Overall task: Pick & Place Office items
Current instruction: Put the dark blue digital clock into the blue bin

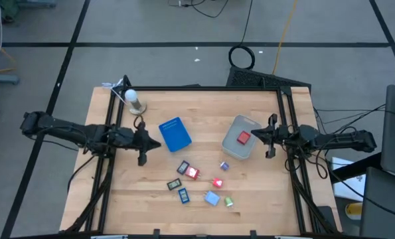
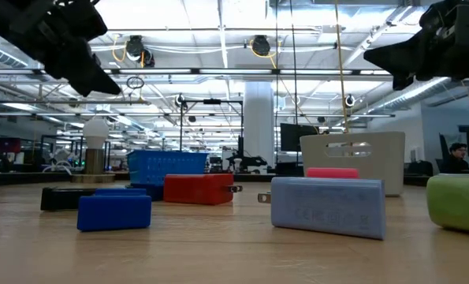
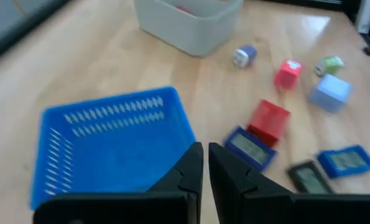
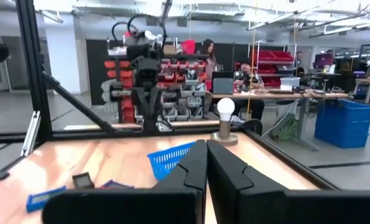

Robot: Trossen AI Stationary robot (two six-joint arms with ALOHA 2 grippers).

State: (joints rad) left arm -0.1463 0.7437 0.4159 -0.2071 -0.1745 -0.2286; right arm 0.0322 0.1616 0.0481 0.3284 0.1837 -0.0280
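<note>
Office items [image 1: 198,182], small coloured pieces, lie scattered near the table's front edge; one red piece [image 1: 243,138] already sits in the clear tub [image 1: 250,123]. Both the left gripper [image 1: 142,143] and right gripper [image 1: 271,137] hover, fingers pressed together. Open before descending, straddle one piece squarely.

High view: overhead, straight down on the whole table [image 1: 117,199]. Low view: at tabletop height, close behind the office items [image 2: 327,205], facing the room. Left wrist view: angled down, near the blue tray [image 3: 113,146]. Right wrist view: level across the table toward the left arm. All four share the tray.
</note>
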